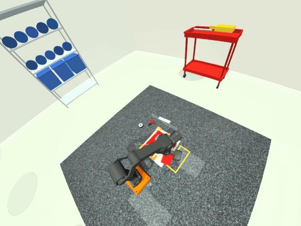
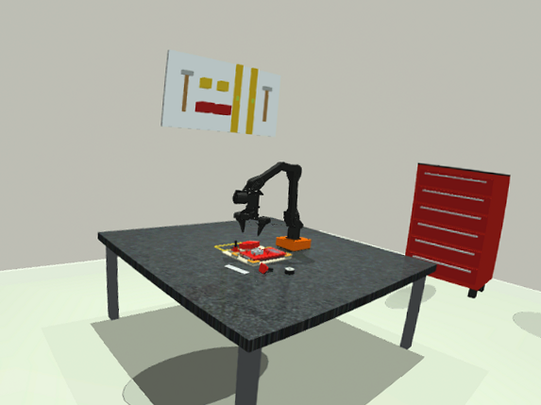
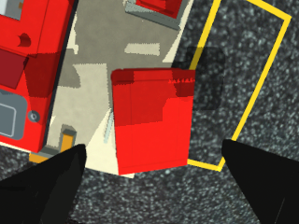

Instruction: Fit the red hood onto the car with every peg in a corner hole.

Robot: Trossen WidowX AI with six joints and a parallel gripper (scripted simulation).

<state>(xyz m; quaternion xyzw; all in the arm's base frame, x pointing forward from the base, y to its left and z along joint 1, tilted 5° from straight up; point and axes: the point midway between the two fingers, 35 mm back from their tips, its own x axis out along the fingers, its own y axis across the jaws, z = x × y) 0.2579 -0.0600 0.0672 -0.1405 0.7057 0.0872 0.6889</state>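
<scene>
The red hood (image 1: 167, 159) (image 2: 249, 244) (image 3: 154, 107) lies roof up beside the car, partly over the cream jig board (image 1: 159, 163) (image 3: 93, 98) and partly over the yellow outline (image 1: 182, 162) (image 3: 258, 84). Whether it is slightly tilted I cannot tell. The red chassis (image 2: 273, 255) (image 3: 51, 28) sits in the jig, with the grey engine block (image 2: 257, 251) on its deck. The pegs are too small or hidden to make out. My gripper (image 2: 251, 233) (image 3: 155, 148) is wide open and empty, above the hood, one finger to each side of it in the wrist view.
A dark upright post (image 2: 235, 245) stands near the hood, at the jig's far end from my base. Beyond the jig lie a white strip (image 1: 164, 119) (image 2: 236, 269), a small red-and-black part (image 1: 152, 121) (image 2: 263, 268) and a wheel (image 1: 140, 125) (image 2: 289, 270).
</scene>
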